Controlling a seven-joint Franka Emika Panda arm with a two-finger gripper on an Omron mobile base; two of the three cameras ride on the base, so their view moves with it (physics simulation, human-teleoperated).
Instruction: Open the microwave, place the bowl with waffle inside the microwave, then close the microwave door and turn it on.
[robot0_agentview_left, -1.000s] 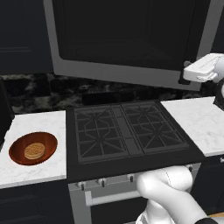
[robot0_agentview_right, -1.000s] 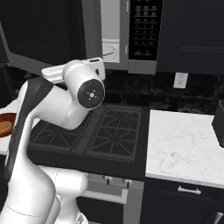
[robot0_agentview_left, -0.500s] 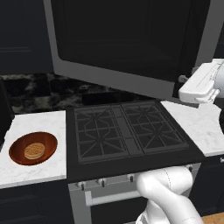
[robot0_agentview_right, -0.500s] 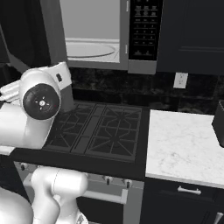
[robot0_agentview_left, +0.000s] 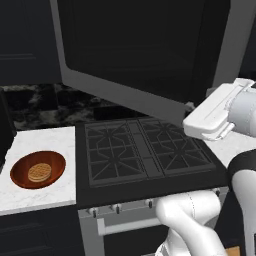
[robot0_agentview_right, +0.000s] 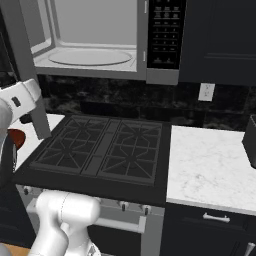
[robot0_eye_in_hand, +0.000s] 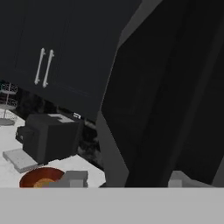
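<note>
Microwave door (robot0_agentview_left: 135, 55) wider, beside gripper (robot0_eye_in_hand: 124, 179)

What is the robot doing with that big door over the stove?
The robot has the microwave door swung open over the stove, so you can see the pale inside of the microwave and its round turntable. The gripper is right by the door with nothing in it. The bowl with the waffle waits on the counter beside the stove.
</note>
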